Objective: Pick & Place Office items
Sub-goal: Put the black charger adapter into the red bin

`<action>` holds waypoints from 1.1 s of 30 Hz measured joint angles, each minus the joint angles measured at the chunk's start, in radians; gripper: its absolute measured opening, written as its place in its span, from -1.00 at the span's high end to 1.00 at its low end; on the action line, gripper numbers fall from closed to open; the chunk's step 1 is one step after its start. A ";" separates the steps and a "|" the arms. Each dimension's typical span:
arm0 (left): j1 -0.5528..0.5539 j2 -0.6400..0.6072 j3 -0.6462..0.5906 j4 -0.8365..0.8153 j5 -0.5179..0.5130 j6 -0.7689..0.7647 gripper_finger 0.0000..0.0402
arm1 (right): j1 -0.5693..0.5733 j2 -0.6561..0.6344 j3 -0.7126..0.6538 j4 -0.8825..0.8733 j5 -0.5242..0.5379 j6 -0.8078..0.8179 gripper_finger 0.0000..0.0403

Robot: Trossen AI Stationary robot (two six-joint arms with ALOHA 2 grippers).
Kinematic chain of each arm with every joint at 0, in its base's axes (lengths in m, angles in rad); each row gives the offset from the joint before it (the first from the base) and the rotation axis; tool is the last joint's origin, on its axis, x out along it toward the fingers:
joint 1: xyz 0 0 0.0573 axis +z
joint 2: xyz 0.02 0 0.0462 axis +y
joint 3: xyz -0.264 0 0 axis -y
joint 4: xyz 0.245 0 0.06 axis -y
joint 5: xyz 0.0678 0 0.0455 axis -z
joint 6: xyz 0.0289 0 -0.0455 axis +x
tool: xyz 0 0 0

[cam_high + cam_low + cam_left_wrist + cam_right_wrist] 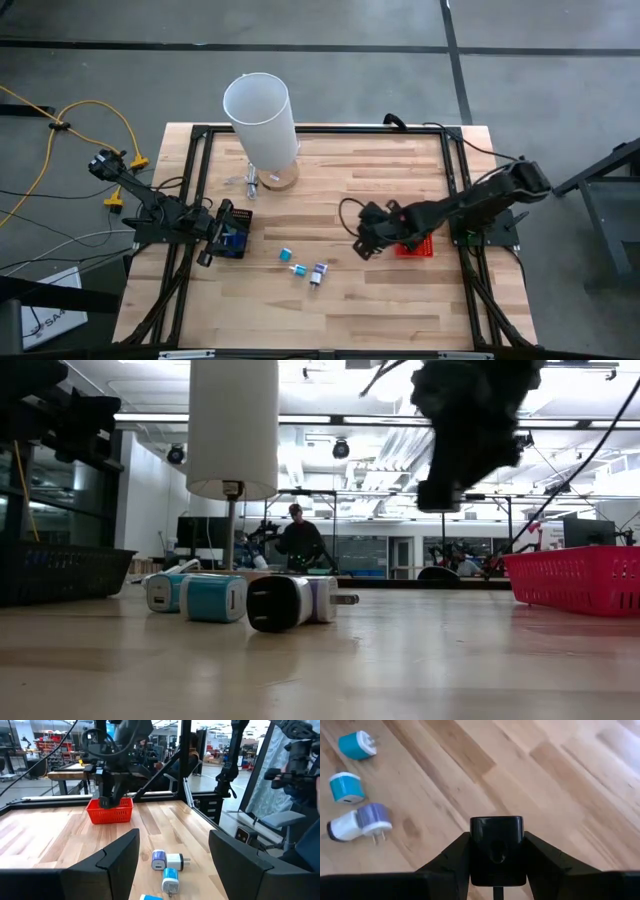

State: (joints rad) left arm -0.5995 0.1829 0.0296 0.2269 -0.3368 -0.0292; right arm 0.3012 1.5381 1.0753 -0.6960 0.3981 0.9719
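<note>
Direction matters most here. Our right hand point(496, 851) pinches a black charger block point(496, 840) between its fingers, the block sitting square in the grip in the right wrist view. In the high view this right hand point(366, 238) hangs over the desk point(350, 310) near its middle, and the red basket point(416, 247) lies just beside it at about 3 o'clock, partly hidden under the forearm. We judge the coming move to be a short carry toward 3 o'clock and a release over the basket, so what counts is how well the block clears the basket's near wall; the low view shows the hand raised well above the desk and the red basket point(575, 578) off to its side, which looks like room enough.

Loose items remain on the bare wood at about 9 o'clock from the right hand: a teal charger point(285, 255), a second teal one point(297, 270) and a white and violet plug point(318, 273), close together, their long axes pointing different ways. The left hand point(207, 240) waits at the desk's 9 o'clock edge with its fingers spread wide and nothing between them, beside a dark bin point(233, 238). It is somewhat nearer that cluster than the right hand is. A tall white cylinder point(260, 118) stands toward 12 o'clock, well apart.
</note>
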 joint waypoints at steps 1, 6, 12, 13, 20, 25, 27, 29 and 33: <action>0.000 0.000 0.000 0.001 0.000 0.000 -0.16 | 0.010 -0.017 -0.017 -0.007 0.011 0.025 0.31; 0.000 0.000 0.000 0.002 0.000 0.000 -0.16 | 0.067 -0.073 -0.062 -0.139 0.069 0.174 0.31; 0.000 0.000 0.000 0.004 0.000 0.000 -0.16 | 0.137 -0.091 -0.062 -0.329 0.106 0.380 0.31; 0.000 0.000 0.000 0.005 0.000 0.000 -0.16 | 0.150 -0.089 -0.062 -0.358 0.105 0.419 0.31; 0.000 0.000 0.000 0.007 0.000 0.000 -0.16 | 0.235 -0.090 -0.062 -0.451 0.101 0.655 0.31; 0.000 0.000 0.000 0.007 0.000 0.000 -0.16 | 0.278 -0.087 -0.070 -0.512 0.086 0.836 0.31; 0.000 0.000 0.000 0.007 0.000 0.000 -0.16 | 0.283 -0.085 -0.095 -0.510 0.068 0.898 0.31; 0.000 0.000 0.000 0.007 0.000 0.000 -0.16 | 0.290 -0.084 -0.125 -0.509 0.050 0.965 0.31; 0.000 0.000 0.000 0.007 0.000 0.000 -0.16 | 0.295 -0.084 -0.172 -0.502 0.036 1.040 0.31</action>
State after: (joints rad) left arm -0.5995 0.1833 0.0296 0.2336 -0.3367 -0.0292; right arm 0.5965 1.4540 0.9029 -1.1982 0.4340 2.0115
